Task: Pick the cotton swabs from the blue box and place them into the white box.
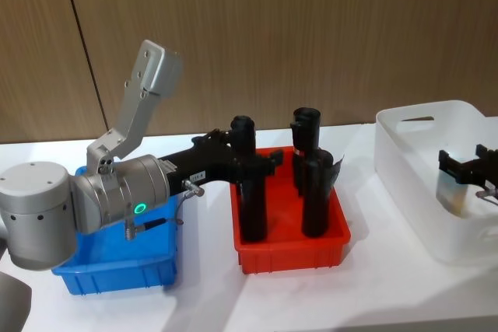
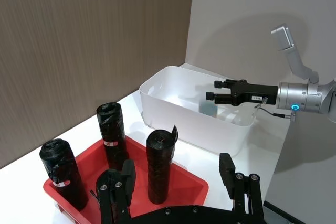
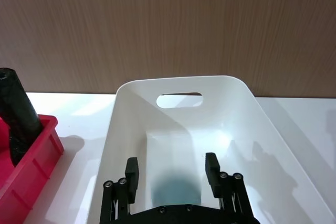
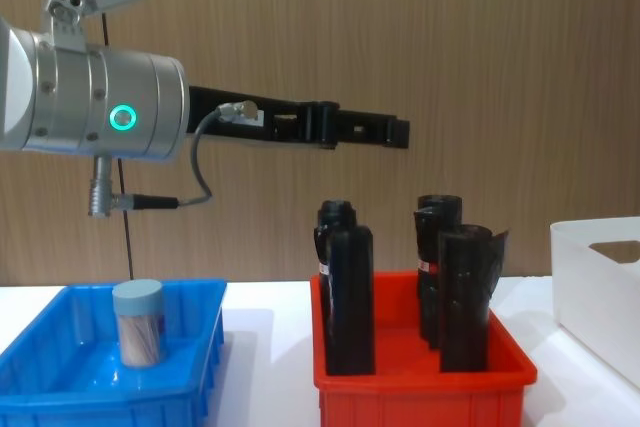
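One cotton swab jar (image 4: 138,322) with a pale blue lid stands in the blue box (image 4: 60,387). Another jar (image 3: 176,193) sits on the floor of the white box (image 3: 236,124), directly under my right gripper (image 3: 171,171), whose fingers stand open and wider than the lid. From the left wrist view that gripper (image 2: 212,96) hovers over the white box (image 2: 173,114) with the jar (image 2: 210,109) below it. My left gripper (image 2: 176,172) is open and holds nothing. It reaches out from above the blue box (image 1: 117,274) to a spot over the red bin, higher than the roll tops (image 1: 268,161).
A red bin (image 1: 292,254) with four tall black rolls (image 1: 250,192) stands between the blue box and the white box (image 1: 420,192). A wood-panel wall runs close behind the white table. The left arm's grey elbow (image 1: 39,211) hangs over the blue box.
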